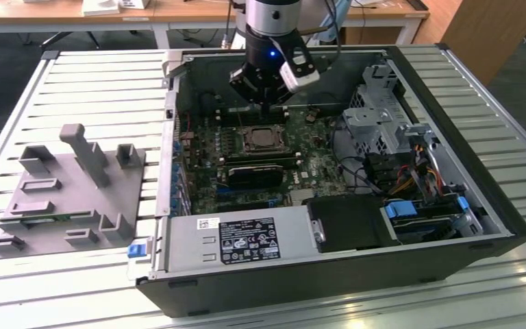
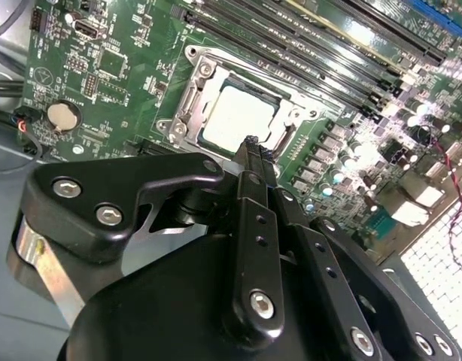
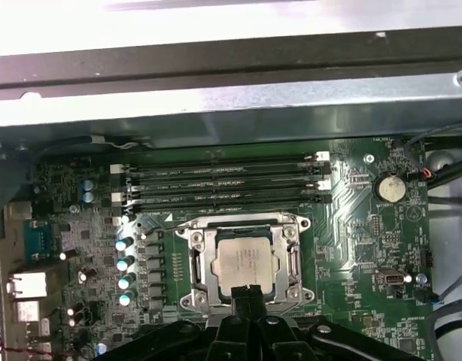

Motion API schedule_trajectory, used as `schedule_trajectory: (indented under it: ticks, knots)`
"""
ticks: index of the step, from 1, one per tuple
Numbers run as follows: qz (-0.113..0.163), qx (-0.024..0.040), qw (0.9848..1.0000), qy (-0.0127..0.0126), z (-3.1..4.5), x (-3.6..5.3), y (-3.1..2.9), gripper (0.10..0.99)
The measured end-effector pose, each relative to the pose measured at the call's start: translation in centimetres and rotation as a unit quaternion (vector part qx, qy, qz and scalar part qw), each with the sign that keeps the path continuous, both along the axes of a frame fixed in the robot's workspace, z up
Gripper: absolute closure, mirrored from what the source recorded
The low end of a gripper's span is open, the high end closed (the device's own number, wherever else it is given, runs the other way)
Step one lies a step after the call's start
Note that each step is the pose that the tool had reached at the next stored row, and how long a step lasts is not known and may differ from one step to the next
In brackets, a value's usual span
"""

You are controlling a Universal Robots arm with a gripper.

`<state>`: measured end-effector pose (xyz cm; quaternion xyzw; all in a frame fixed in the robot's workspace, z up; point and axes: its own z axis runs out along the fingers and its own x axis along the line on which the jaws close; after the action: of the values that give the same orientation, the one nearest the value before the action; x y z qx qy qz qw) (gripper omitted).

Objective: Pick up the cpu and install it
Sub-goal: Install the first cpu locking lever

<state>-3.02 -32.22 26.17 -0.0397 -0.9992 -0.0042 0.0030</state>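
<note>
Inside computer case (image 1: 183,82), cpu (image 3: 244,265) lies flat, square with socket (image 3: 193,259).

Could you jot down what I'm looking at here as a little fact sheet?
Setting: open computer case lying on a slatted table
Cpu: seated flat in the motherboard socket, silvery top showing
Gripper: empty, jaws closed together, tip just above the cpu's edge
Grey tray: on the table, at the exterior view's left of the case

Silvery cpu (image 3: 244,262), green motherboard (image 3: 351,248)
</note>
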Motion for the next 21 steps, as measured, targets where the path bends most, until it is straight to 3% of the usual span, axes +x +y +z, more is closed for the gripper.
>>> schedule_trajectory:
  ticks: [5, 10, 21]
  knots:
    - [0.025, -0.0001, 0.9997, 0.0, 0.0, 0.0, 0.0, 0.98]
    - [0.067, 0.0, 0.9978, 0.0, -0.02, 0.0, 0.0, 0.98]
    - [0.066, 0.002, 0.9978, -0.0001, -0.05, -1.09, 0.0, 0.98]
